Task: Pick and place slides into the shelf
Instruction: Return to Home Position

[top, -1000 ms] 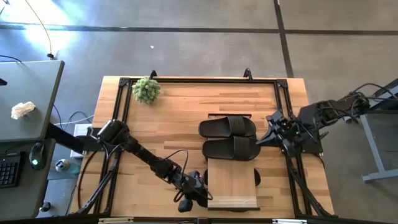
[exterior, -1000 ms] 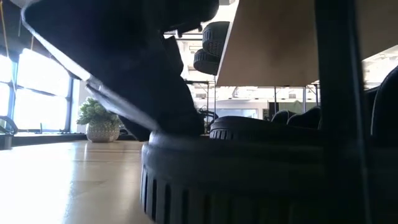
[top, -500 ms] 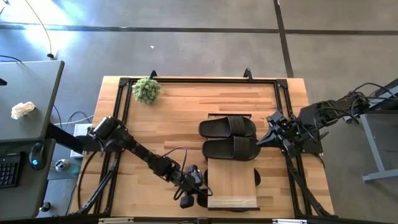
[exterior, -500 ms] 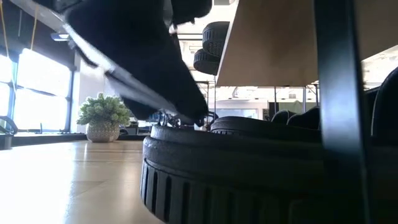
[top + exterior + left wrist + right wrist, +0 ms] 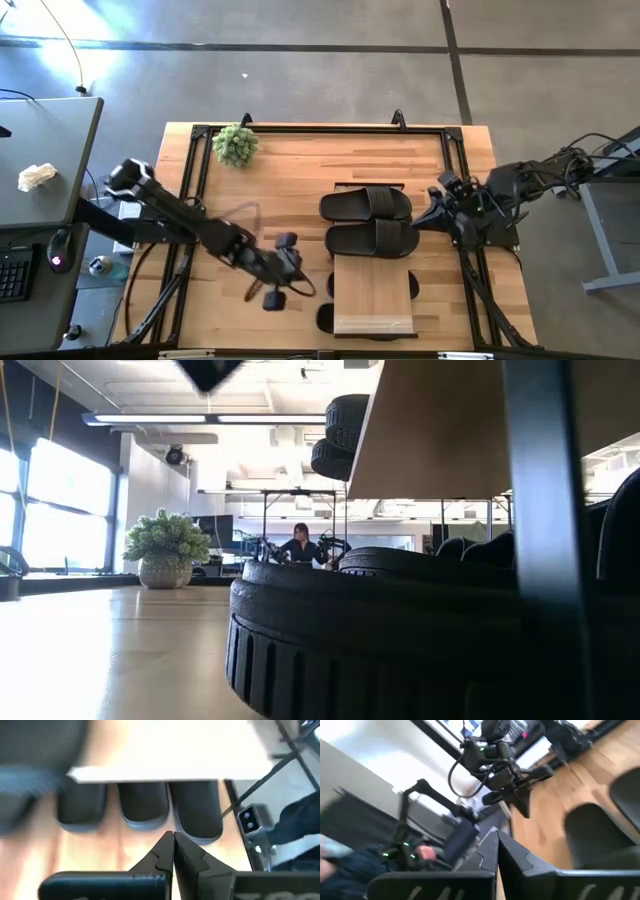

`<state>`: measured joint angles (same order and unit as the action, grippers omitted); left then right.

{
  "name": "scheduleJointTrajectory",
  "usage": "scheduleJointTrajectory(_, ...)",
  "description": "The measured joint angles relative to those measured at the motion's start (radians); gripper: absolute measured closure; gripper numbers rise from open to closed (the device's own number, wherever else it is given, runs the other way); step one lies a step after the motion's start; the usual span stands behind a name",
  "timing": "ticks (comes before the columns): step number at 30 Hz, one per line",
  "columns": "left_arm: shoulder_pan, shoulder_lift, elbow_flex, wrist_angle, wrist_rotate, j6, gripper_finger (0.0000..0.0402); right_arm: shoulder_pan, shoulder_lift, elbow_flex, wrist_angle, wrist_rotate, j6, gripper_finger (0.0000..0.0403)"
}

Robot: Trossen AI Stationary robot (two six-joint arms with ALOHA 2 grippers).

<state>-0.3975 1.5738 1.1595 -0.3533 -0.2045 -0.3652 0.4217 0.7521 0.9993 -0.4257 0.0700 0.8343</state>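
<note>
In the high view two black slides lie side by side on top of the shelf, one (image 5: 366, 204) farther and one (image 5: 371, 238) nearer. The light-wood shelf (image 5: 373, 295) is under them and reaches nearer. More slides lie under it, their ends (image 5: 325, 317) (image 5: 415, 285) poking out. The left wrist view shows four slide ends (image 5: 145, 805) under the plank (image 5: 165, 755). My left gripper (image 5: 298, 278) (image 5: 173, 842) is shut and empty, hovering left of the shelf. My right gripper (image 5: 422, 220) (image 5: 497, 840) is shut, just right of the two open-lying slides.
A small potted plant (image 5: 235, 145) stands near the far left corner. A dark frame (image 5: 320, 130) runs round the tabletop. In the low view one slide (image 5: 400, 650) fills the foreground beside a shelf leg (image 5: 545, 540). Bare wood lies left of the shelf.
My left gripper has drawn back from the shelf's near left side, moving up and toward the table's left. In the low view it has risen almost out of sight. The slide it was beside stays under the shelf.
</note>
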Motion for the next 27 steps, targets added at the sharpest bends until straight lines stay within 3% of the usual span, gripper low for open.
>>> scheduleJointTrajectory(4,0.044,-0.147,0.0,-0.012,-0.002,0.107,0.0402,0.0,-0.002,0.0,0.124,0.027,0.017,0.0403)
scheduleJointTrajectory(8,0.151,-0.311,0.0,0.023,0.041,0.206,0.0402,0.0,-0.014,0.0,0.285,0.054,-0.063,0.0403)
scheduleJointTrajectory(15,0.384,-0.535,0.0,0.246,0.329,0.219,0.0402,0.0,-0.048,0.0,0.523,0.132,-0.272,0.0403)
scheduleJointTrajectory(20,0.474,-0.614,0.001,0.427,0.459,0.179,0.0402,-0.002,-0.052,0.0,0.637,0.088,-0.393,0.0403)
scheduleJointTrajectory(27,0.543,-0.713,0.001,0.494,0.459,0.164,0.0402,-0.001,-0.076,0.054,0.63,0.005,-0.557,0.0403)
